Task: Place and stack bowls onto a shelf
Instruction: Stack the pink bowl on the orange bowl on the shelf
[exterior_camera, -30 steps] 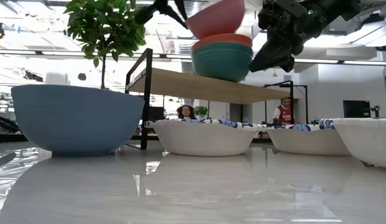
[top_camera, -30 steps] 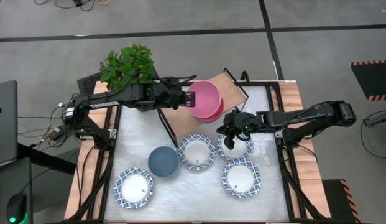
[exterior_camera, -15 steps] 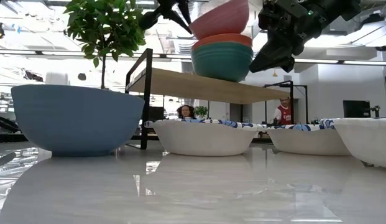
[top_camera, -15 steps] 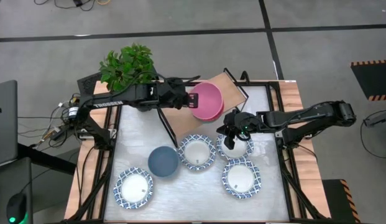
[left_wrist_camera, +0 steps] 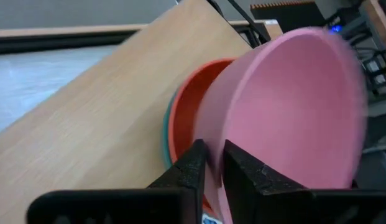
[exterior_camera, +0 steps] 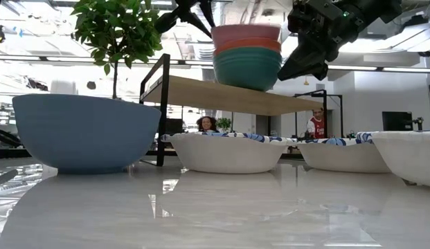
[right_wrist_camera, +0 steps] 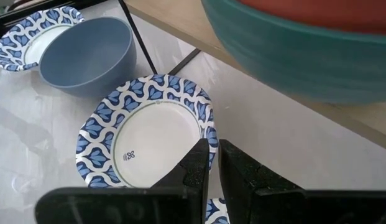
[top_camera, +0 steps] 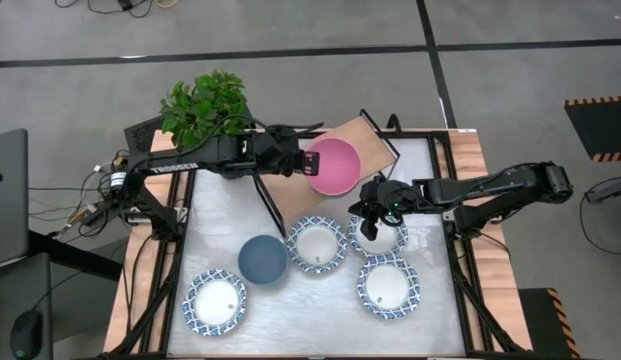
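Note:
A pink bowl (top_camera: 333, 166) (exterior_camera: 246, 32) tops a stack on the shelf (top_camera: 368, 133) (exterior_camera: 201, 88), nested in a red bowl (exterior_camera: 248, 45) that sits in a green one (exterior_camera: 248, 68). My left gripper (top_camera: 310, 160) (left_wrist_camera: 212, 149) is shut on the pink bowl at the side nearest the table's left. My right gripper (top_camera: 373, 212) (right_wrist_camera: 212, 146) (exterior_camera: 299, 68) hangs shut in the air above a white, blue-rimmed bowl (top_camera: 378, 238) and touches nothing. A blue bowl (top_camera: 262, 258) (exterior_camera: 86, 131) and several white patterned bowls rest on the tabletop. My left gripper pinches the pink bowl's rim (left_wrist_camera: 210, 134) on its left-hand side, one finger inside the wall and one outside. The fingers reach in at a downward slant from the table's left. The bowl sits level, nested in the red bowl on the shelf.
A potted plant (top_camera: 203, 105) (exterior_camera: 114, 31) stands at the far left corner beside the shelf's black end frame (exterior_camera: 163, 104). White patterned bowls (top_camera: 316, 243) (top_camera: 388, 286) (top_camera: 215, 300) fill the near half of the table. People sit in the room beyond.
My left gripper has come down and slightly toward the near edge, still shut on the pink bowl. The bowl was tilted above the stack; it now sits level, nested in the red bowl and covering it from above. My right arm has kept still.

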